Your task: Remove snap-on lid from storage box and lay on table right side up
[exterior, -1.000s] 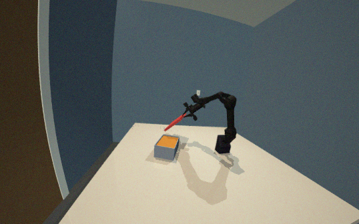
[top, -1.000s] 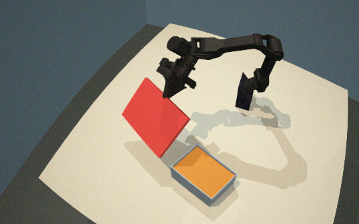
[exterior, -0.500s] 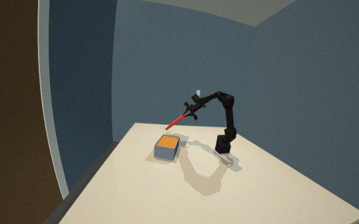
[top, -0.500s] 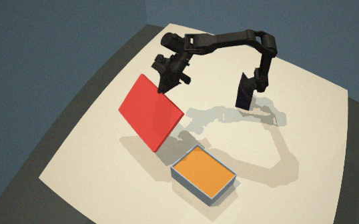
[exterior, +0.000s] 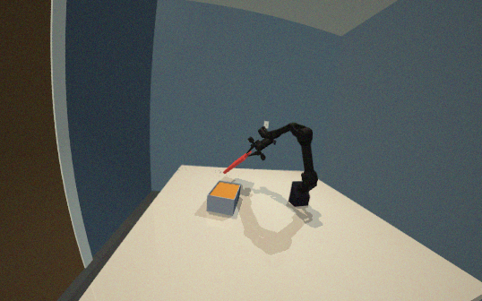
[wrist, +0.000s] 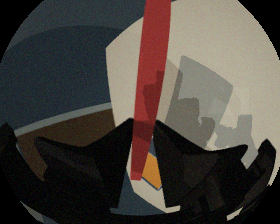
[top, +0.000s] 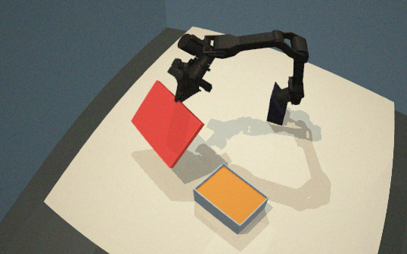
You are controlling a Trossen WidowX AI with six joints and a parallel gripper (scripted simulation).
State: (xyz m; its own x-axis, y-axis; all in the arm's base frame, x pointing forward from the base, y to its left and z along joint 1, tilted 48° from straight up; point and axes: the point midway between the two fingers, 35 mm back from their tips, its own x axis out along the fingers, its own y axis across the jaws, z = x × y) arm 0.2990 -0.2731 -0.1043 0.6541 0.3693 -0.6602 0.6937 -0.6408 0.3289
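lid (top: 166, 122) count in the top view: one, red and rectangular, hanging tilted in the air with the middle of its upper right edge clamped in the one black gripper (top: 178, 97). it casts a shadow on the cream table (top: 91, 189) below. one storage box (top: 231, 198) sits on the table, grey-blue walls and an orange inside open to view, nearer the camera than the lid and apart from it. one arm (top: 250, 39) arches over from its dark base (top: 278, 103), and its shadow lies between base and box. nothing else stands on the table, and nothing lies between lid and box. from the exterior view the lid (exterior: 237, 163) shows edge-on as a thin red bar sloping down away from the gripper (exterior: 251, 153), well above the table (exterior: 288, 269) and above the far side of the box (exterior: 223, 197). blue walls stand behind the arm (exterior: 305, 152). in the wrist view the lid (wrist: 152, 63) runs as a red strip up the middle, pinched at its lower end between the two dark fingers. a small part of the box's orange (wrist: 152, 173) shows just beside the strip, and the table (wrist: 257, 63) with grey shadows lies beyond.
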